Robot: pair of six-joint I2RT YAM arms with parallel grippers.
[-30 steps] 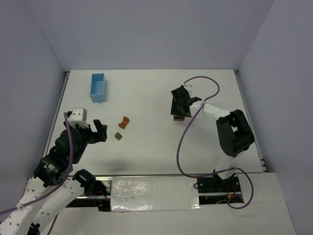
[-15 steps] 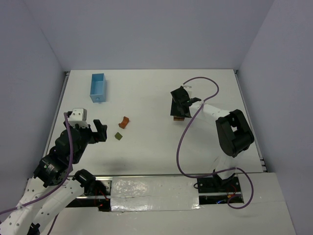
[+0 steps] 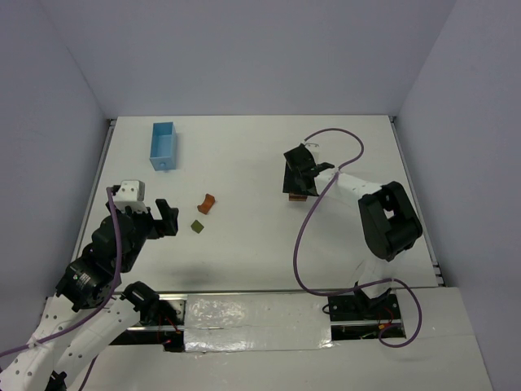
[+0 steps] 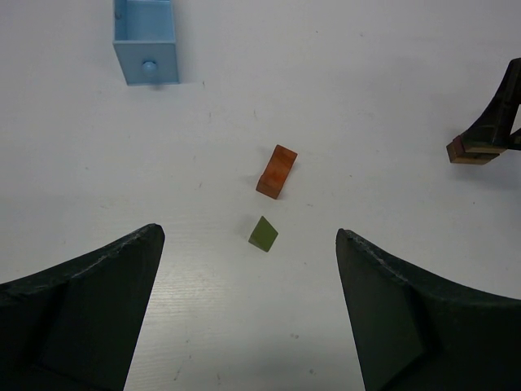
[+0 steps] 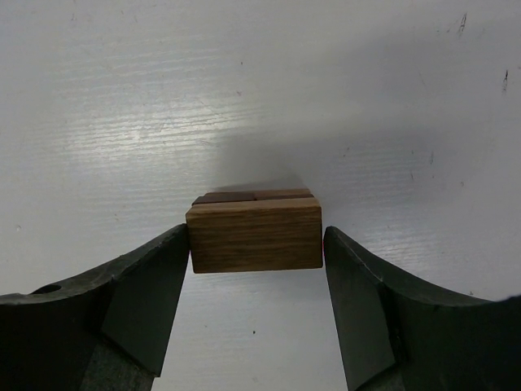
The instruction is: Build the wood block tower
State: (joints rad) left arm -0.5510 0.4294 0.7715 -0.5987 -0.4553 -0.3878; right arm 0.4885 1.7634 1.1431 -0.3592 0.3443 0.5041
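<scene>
Hardly anything has been moved since the earlier views: both arms and every block are found where they were.

On the white tabletop [image 3: 244, 155], the left end effector [image 3: 168, 218] is held wide open and empty at the near left, while the right end effector [image 5: 256, 232] is set down at the start of the wood block tower [image 3: 298, 195]. A light blue box [image 3: 163, 145] lies at the far left. The tan-brown rectangle [image 5: 254, 236] is flanked closely by the right fingers [image 5: 155, 277], with a dark brown block [image 5: 244, 196] touching its far edge; whether it is gripped cannot be told. The orange-red arch [image 4: 277, 171] and olive-green piece [image 4: 263, 234] lie loose, near each other.
</scene>
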